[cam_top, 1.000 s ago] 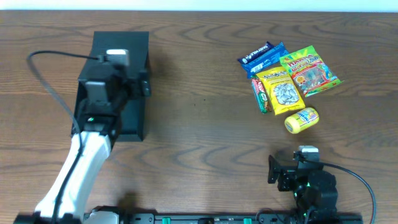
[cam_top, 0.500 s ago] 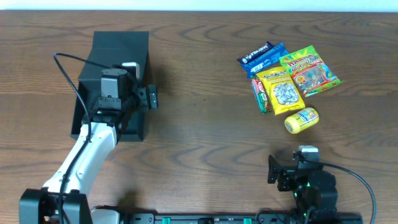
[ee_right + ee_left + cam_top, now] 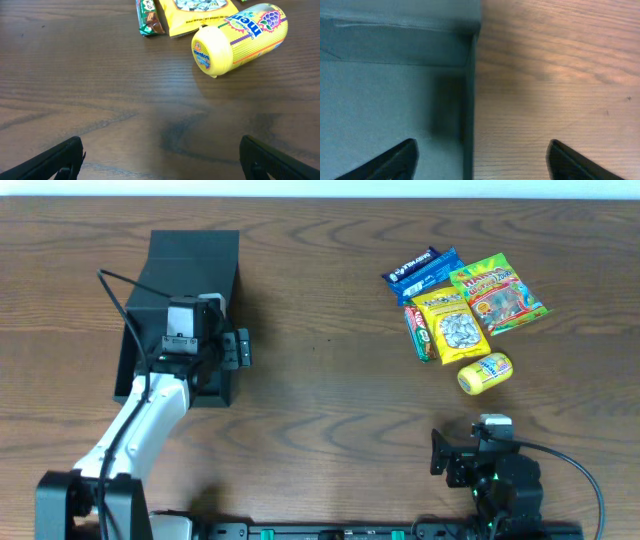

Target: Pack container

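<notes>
The black container stands open at the left of the table, its flap lid up at the far side. In the left wrist view its right wall runs between my fingers. My left gripper is open and empty. It straddles that wall, with one finger over the container's floor and the other over bare table. My right gripper is open and empty, low over the table near the front edge, just short of a yellow Mentos bottle.
The snacks lie in a cluster at the right: a blue packet, a green-and-yellow gummy packet, a yellow seed packet and a green bar. Bare wood lies between the container and the snacks.
My left gripper has drawn back from the container's far part toward me and to the right, and now sits over the right wall. The right arm and the snacks have not moved.
</notes>
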Motion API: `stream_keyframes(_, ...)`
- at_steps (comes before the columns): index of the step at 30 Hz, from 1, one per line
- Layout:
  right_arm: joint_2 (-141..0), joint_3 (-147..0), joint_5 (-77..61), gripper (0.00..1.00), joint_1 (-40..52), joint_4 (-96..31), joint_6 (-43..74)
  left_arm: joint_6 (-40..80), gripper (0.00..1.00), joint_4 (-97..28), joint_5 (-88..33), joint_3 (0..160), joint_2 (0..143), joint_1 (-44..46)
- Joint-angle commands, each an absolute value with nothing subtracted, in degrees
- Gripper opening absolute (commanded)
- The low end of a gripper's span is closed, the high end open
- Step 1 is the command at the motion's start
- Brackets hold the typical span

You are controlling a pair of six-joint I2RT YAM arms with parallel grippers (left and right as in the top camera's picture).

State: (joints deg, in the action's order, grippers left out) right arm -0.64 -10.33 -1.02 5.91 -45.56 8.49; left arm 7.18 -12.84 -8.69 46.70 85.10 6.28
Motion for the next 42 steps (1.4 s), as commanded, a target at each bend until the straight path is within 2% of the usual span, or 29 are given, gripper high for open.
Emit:
stream_keyframes(1,-0.49,-10.07,-0.43,0.99,5.98,-45.6,7.84,6.37,0.66,-12.73,-7.05,47.29,87.85,6.42)
stream_keyframes(6,-0.49,-10.07,-0.4,0.99,5.98,-45.6,7.84,6.37,0.35,-12.56,-7.03,47.29,89.25,6.42)
stream_keyframes(9,-0.49,-10.07,-0.4,0.99,5.98,-45.6,7.84,6.42,0.09,-11.7,-7.05,47.31,89.25,6.42)
stream_keyframes(10,-0.49,-10.07,-0.43,0.99,5.98,-45.6,7.86,6.44,0.05,-11.25,-7.05,47.31,89.25,6.42)
stream_keyframes(17,-0.49,-10.07,-0.4,0.99,5.98,-45.6,7.84,9.47,0.05,-8.49,-7.53,48.18,89.25,7.62)
stream_keyframes(24,-0.49,-10.07,-0.4,0.99,5.98,-45.6,7.84,10.98,0.05,-6.74,-5.43,53.54,90.78,15.11)
stream_keyframes(31,-0.49,-10.07,-0.4,0.99,5.98,-45.6,7.84,19.92,0.05,-7.22,-5.32,64.79,99.7,22.72)
stream_keyframes(42,-0.49,-10.07,-0.4,0.99,5.98,-45.6,7.86,31.35,0.05,-17.72,1.13,86.87,116.22,34.83)
